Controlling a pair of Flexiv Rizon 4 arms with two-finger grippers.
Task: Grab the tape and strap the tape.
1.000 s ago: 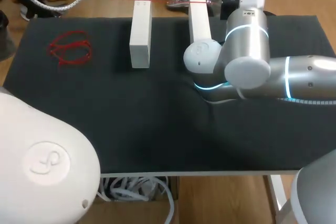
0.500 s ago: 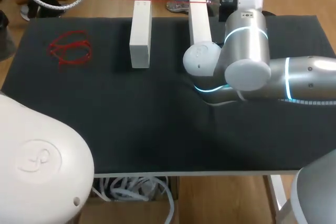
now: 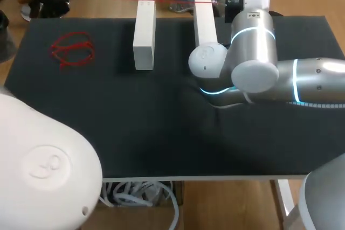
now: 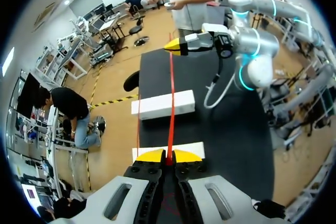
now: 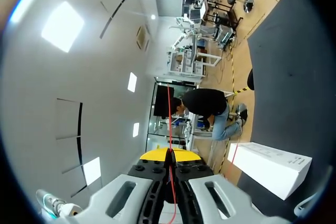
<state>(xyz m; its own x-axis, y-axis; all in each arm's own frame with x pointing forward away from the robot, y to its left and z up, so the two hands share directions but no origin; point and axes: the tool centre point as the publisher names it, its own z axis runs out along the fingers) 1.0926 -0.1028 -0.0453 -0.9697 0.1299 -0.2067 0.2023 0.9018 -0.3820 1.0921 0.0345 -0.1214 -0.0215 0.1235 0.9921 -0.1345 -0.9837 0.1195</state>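
The head camera looks down on the table (image 3: 161,133) from behind; 2 wrist cameras see it from nearby.

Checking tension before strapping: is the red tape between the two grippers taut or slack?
Slack: the red tape sags from the left gripper to the right gripper beyond the table's far edge.

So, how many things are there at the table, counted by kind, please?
white blocks: 2
stretched red tape: 1
loose red tape bundle: 1
Total: 4
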